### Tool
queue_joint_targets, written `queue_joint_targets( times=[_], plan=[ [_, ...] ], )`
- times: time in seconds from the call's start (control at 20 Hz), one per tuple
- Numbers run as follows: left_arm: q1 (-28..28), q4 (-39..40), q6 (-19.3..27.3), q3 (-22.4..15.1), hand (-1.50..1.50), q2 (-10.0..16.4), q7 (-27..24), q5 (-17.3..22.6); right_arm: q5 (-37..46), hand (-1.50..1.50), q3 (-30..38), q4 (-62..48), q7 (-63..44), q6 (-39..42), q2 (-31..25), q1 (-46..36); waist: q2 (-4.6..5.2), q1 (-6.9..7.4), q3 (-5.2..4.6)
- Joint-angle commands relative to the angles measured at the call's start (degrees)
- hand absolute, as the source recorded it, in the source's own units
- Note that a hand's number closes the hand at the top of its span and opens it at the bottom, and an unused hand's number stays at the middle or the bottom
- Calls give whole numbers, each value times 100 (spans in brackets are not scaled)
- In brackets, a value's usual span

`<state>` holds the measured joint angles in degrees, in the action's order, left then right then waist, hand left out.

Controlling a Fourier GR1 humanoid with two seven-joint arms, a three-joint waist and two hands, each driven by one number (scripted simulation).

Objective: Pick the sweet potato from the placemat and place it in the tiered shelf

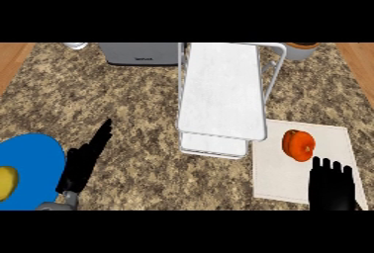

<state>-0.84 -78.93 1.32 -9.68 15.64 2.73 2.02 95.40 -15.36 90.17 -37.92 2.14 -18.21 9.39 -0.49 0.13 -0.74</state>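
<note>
In the head view, the sweet potato (298, 145) is lying on the placemat (281, 179), just right of the tiered shelf (221, 94). The right hand (332, 187) is hanging over the placemat, also right of the shelf, its fingers straight and slightly spread, with the tips just beside the sweet potato. The left hand (82, 163) is resting over the desk (139, 104), well left of the shelf, with its fingers straight and pressed together.

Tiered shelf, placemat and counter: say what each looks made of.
Tiered shelf: probably metal, thin pale rods framing flat white matte panels. Placemat: likely cloth or paper, a flat off-white sheet without shine. Counter: looks like granite, speckled brown and beige, though it could be laminate.
</note>
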Motion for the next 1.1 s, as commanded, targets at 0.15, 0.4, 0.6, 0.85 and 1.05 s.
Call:
queue_joint_targets(
  times=[0.15,0.4,0.6,0.85,1.05],
  plan=[
    [-3,-88,-212,171,0,71,2,27,-58,150,295,-876,656,-221,-319,-821,54,37,76],
    [-22,17,-12,70,0,-231,53,-217,408,150,6,-242,393,-594,-327,-184,43,-26,73],
    [183,-39,-317,286,0,10,-157,-58,837,150,-146,-567,21,-1235,-78,-138,45,-8,75],
    [49,54,-297,57,0,-125,-242,-204,-850,150,-522,113,2552,-598,-746,-686,152,376,81],
    [-251,-44,-435,-25,0,-108,-156,-195,-1555,150,-1075,217,3990,-431,-874,-848,333,792,118]
  ],
)
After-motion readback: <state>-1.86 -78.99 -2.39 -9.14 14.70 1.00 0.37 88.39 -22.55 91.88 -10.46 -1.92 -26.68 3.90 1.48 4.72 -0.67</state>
